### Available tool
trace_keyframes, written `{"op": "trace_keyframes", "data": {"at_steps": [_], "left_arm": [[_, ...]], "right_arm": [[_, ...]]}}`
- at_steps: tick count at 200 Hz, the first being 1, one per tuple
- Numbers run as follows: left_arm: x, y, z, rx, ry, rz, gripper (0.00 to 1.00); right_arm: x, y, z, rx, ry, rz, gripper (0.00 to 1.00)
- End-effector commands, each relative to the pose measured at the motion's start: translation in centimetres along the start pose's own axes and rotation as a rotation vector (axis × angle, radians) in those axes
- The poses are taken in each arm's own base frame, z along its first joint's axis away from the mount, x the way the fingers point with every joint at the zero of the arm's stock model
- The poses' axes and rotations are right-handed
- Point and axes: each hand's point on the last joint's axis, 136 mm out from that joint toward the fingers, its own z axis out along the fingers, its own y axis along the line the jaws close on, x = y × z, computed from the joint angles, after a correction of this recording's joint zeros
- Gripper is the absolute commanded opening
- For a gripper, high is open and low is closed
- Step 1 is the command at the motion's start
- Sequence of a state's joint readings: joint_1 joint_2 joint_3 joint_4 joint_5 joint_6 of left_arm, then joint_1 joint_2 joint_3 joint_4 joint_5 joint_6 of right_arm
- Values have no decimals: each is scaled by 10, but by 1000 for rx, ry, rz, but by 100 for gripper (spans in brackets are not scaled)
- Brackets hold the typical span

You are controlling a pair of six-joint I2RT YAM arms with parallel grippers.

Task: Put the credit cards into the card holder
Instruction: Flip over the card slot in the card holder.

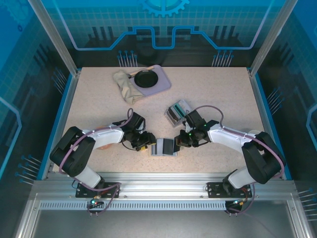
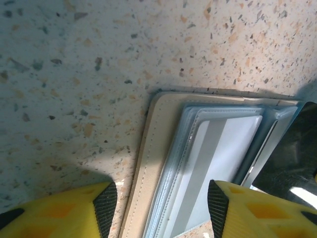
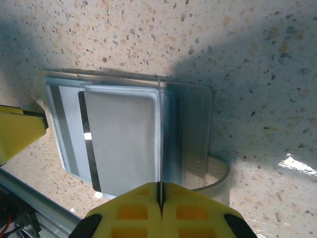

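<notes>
Near centre: right gripper (image 3: 160, 191) pinches credit card (image 3: 159, 129) edge-on over card holder (image 3: 193, 129); left gripper (image 2: 161, 203), unclenched, straddles its left edge. Enter pocket (image 3: 119, 134) squarely.

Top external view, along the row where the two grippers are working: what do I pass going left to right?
left gripper → card holder → right gripper, which pinches a credit card edge-on over the holder.
</notes>
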State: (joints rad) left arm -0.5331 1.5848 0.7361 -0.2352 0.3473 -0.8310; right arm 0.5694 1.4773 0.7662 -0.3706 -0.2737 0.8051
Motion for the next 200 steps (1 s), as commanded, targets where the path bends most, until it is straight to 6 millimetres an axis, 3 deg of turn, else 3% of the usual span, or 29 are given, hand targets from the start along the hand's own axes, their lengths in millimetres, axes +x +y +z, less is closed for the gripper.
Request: {"op": "trace_keyframes", "data": {"at_steps": [1, 26, 47, 92, 200], "left_arm": [[7, 1, 17, 1, 39, 24, 54], [8, 0, 20, -2, 45, 22, 52], [8, 2, 21, -12, 44, 22, 51], [7, 8, 21, -42, 33, 9, 46], [6, 5, 21, -34, 31, 15, 43]], "right_arm": [[-5, 7, -2, -52, -20, 17, 5], [-9, 8, -5, -66, -39, 21, 6], [-7, -11, -16, 57, -58, -3, 6], [2, -23, -18, 97, -42, -30, 6], [-5, 1, -17, -23, -58, -22, 6]]}}
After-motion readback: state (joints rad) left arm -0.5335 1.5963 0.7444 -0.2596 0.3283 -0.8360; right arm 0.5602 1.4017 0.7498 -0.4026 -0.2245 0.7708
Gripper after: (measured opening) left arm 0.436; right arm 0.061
